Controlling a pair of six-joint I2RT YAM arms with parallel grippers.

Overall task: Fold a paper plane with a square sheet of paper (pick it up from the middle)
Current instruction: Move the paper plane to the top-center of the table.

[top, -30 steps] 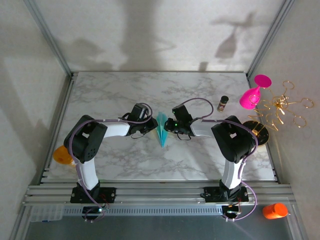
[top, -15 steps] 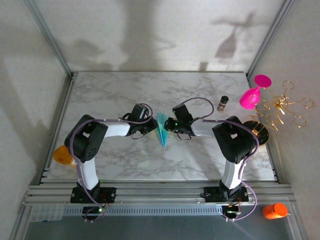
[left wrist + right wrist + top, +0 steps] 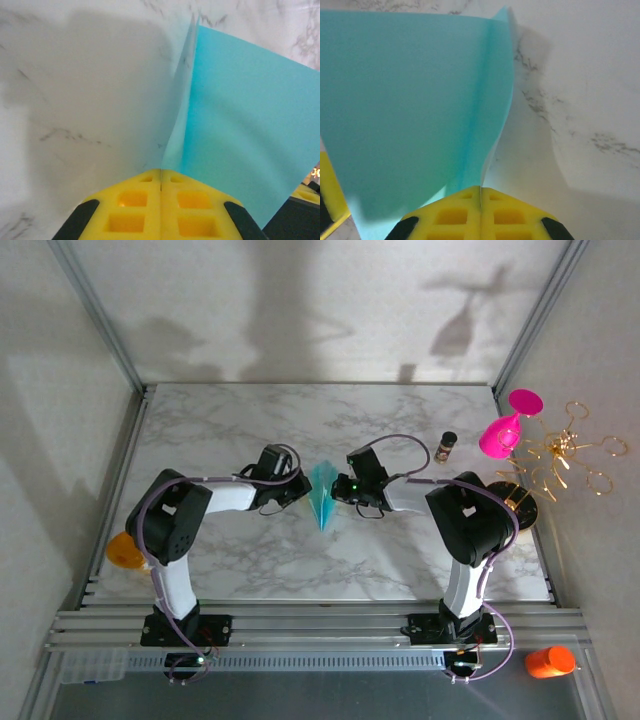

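While both arms meet over the middle of the counter (image 3: 240, 430), the teal paper plane (image 3: 322, 498) sits right between them, already a slim dart with its nose pointing toward the arm bases. The left end effector (image 3: 161, 172) has its yellow pads pressed together on the edge of one wing, and the right end effector (image 3: 480, 189) is pinched on the opposite wing the same way. Looks to me like the folding is basically done and this is the wing-spreading or final lift step. Next move probably needs both sides working evenly, or that thin paper could tear or slip out.
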